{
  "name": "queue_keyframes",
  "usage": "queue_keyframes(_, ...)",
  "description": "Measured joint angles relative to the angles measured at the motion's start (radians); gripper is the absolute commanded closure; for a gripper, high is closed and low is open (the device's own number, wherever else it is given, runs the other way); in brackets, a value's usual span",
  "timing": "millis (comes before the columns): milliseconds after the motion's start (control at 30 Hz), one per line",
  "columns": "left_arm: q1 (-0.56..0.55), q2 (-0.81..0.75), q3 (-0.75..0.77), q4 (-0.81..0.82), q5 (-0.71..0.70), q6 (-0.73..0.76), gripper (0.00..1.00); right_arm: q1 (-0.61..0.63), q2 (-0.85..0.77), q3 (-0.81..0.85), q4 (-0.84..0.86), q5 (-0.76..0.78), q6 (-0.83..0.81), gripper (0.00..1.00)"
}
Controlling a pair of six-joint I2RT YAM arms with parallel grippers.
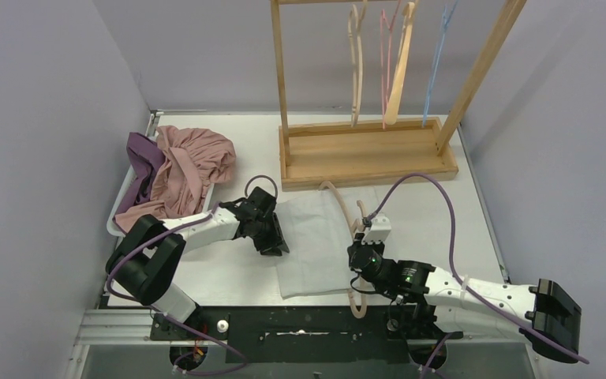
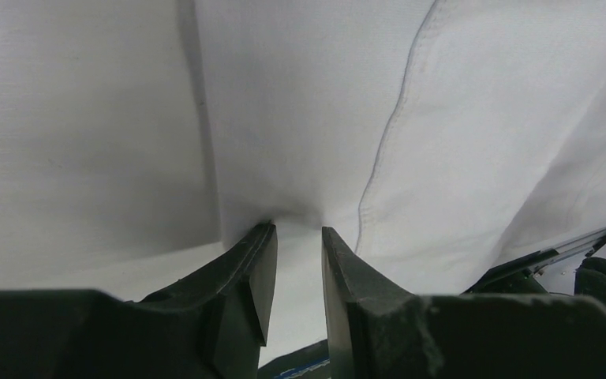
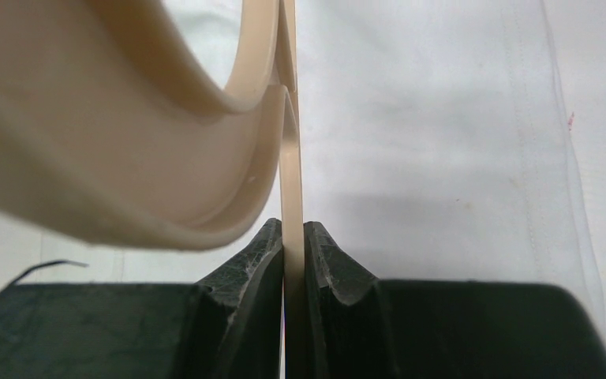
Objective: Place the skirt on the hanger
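Both arms were stretched low over the desk (image 1: 442, 221), one at each side of the flat-spread skirt (image 1: 312, 237).
The left pincer (image 2: 297, 229) was tipped down at the skirt's left edge, its tips slightly apart with no cloth pinched between them. The right pincer (image 3: 293, 229) was pressed together on the beige hanger (image 1: 333, 189), laid along the skirt's right edge. A wooden rack (image 1: 363, 150) stood just behind the skirt; clothes (image 1: 189, 162) were heaped to its left.

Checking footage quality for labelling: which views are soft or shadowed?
Right wrist: near curve of the beige hanger is blurred. Left wrist: skirt seam crisp, grey shadow band down the cloth. Top external: even light, no glare.
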Motion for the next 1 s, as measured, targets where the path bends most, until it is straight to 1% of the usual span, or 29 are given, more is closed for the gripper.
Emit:
queue_keyframes(200, 0.006, -0.027, 0.002, -0.008, 0.009, -0.035, 0.57, 0.018, 0.003, 0.035, -0.005, -0.001, -0.015, 1.00)
queue_keyframes(267, 0.019, -0.057, 0.006, -0.010, 0.009, -0.045, 0.56, 0.020, 0.006, 0.054, -0.016, -0.010, -0.030, 1.00)
queue_keyframes(400, 0.072, -0.174, 0.048, -0.008, 0.005, -0.051, 0.54, 0.026, 0.006, 0.122, -0.063, -0.029, -0.067, 1.00)
queue_keyframes(500, 0.113, -0.281, 0.109, 0.012, -0.002, -0.024, 0.48, 0.026, -0.003, 0.214, -0.083, -0.041, -0.109, 1.00)
queue_keyframes(633, 0.148, -0.404, 0.224, 0.067, -0.018, 0.087, 0.42, 0.028, -0.011, 0.368, -0.121, -0.087, -0.178, 1.00)
queue_keyframes(767, 0.149, -0.485, 0.318, 0.122, -0.003, 0.259, 0.33, 0.031, 0.009, 0.538, -0.187, -0.167, -0.254, 1.00)
queue_keyframes(867, 0.149, -0.518, 0.367, 0.145, 0.046, 0.397, 0.31, 0.031, 0.041, 0.650, -0.249, -0.233, -0.312, 1.00)
queue_keyframes(1000, 0.149, -0.554, 0.388, 0.166, 0.170, 0.620, 0.31, 0.031, 0.069, 0.748, -0.347, -0.329, -0.390, 1.00)
